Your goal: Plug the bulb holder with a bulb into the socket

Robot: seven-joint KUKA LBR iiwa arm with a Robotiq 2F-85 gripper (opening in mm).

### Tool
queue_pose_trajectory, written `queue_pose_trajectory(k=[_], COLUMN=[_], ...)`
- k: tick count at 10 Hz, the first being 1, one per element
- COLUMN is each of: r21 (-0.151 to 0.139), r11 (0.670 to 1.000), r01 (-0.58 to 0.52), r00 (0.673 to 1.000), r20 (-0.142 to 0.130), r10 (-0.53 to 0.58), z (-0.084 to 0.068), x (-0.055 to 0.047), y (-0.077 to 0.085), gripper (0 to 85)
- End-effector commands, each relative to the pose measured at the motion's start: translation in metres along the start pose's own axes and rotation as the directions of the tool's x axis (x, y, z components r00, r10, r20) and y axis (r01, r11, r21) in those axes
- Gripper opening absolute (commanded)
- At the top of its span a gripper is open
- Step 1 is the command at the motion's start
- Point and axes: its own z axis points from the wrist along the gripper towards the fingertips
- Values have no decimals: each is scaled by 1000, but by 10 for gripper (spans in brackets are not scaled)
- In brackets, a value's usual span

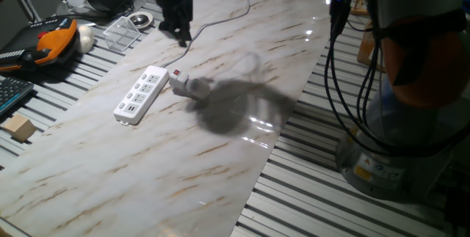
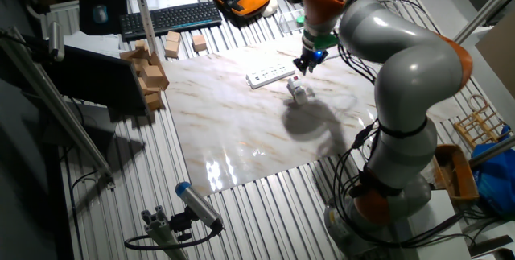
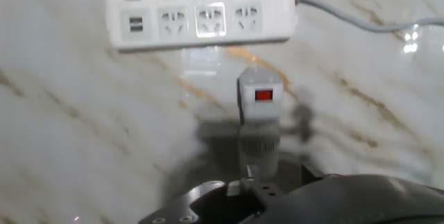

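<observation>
The socket is a long white power strip (image 1: 142, 94) lying flat on the marble table, with its cable running to the far side. It also shows in the other fixed view (image 2: 269, 74) and at the top of the hand view (image 3: 201, 12). The bulb holder (image 1: 187, 85) (image 2: 298, 91) lies on its side just beside the strip's cable end, apart from it. In the hand view the holder (image 3: 259, 98) shows a small red switch, and the pale bulb (image 3: 259, 153) points toward the hand. My gripper (image 1: 181, 37) (image 2: 304, 65) hangs above the table, over the holder, and holds nothing. Its fingers are too dark to read.
A clear plastic box (image 1: 121, 31) and an orange-black pendant (image 1: 51, 42) lie at the back left, and a wooden block (image 1: 18, 128) lies at the left edge. A keyboard (image 2: 169, 18) and stacked wooden blocks (image 2: 149, 75) stand off the marble. The arm's base (image 1: 411, 119) is at the right.
</observation>
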Motion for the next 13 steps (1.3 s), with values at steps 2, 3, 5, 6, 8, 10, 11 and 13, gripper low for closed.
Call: queue_pose_trajectory(k=[2,3,5,6,8,10,11,13], r21=[-1,0,6,11,21,15,9,17], r11=[1000,1000,1000,1000,999,999,1000,999], r01=[18,6,19,25,34,29,29,36], r00=[1000,999,998,997,992,987,986,983], r20=[9,41,62,69,119,155,161,177], r10=[-18,-6,-20,-26,-36,-31,-30,-39], z=[27,40,60,67,85,99,101,111], x=[-25,-29,-36,-37,-34,-33,-33,-36], y=[3,7,8,8,5,2,1,0], gripper=[680,680,680,680,680,850,850,850])
